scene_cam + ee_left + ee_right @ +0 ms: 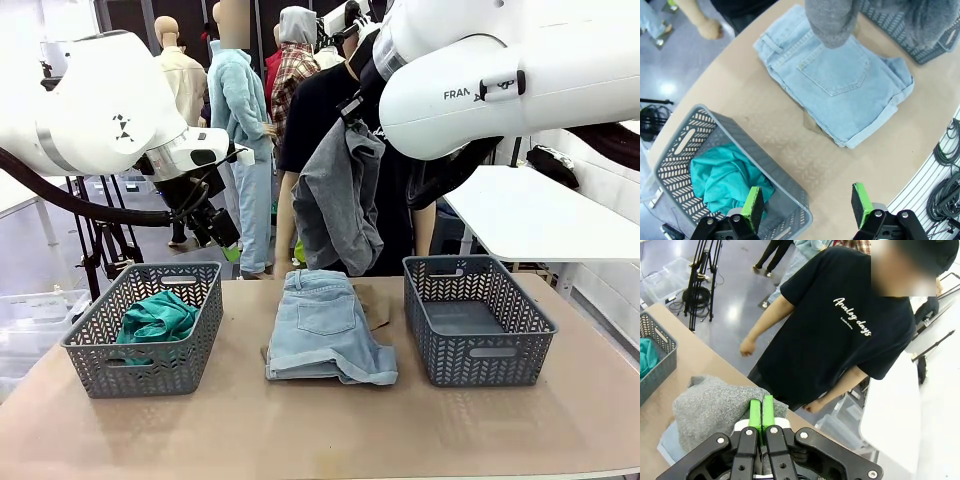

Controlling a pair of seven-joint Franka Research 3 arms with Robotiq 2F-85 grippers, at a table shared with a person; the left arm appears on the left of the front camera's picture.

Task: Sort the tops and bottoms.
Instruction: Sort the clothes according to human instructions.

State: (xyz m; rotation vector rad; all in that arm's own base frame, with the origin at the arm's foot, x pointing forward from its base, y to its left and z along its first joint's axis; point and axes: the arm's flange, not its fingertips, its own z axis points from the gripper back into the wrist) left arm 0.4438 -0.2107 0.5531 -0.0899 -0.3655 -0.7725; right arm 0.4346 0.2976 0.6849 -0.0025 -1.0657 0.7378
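- The grey top [338, 200] is a soft, heathered knit, hanging in the air in long limp folds above the middle of the table [300, 430], in front of the person in the black T-shirt [840, 330].
- The right gripper [762, 410] has it: green pads squeezed tight together with a bunch of the grey cloth pinched between them.
- The denim shorts [325, 325] lie folded flat on the table between the two baskets. They're light blue, with a stitched back pocket facing up and rolled pale hems.
- A tan khaki piece [375, 305] pokes out from under the shorts (nearly the table's own colour, so it's easy to miss).
- The teal top [155, 318] sits crumpled in a heap inside the left basket [100, 350], which is grey plastic with herringbone cut-out walls and slot handles.
- The right basket [480, 355] is the same make.
- The left gripper [807, 200] hangs over the near corner of the left basket with its jaws spread wide, holding and touching nothing.
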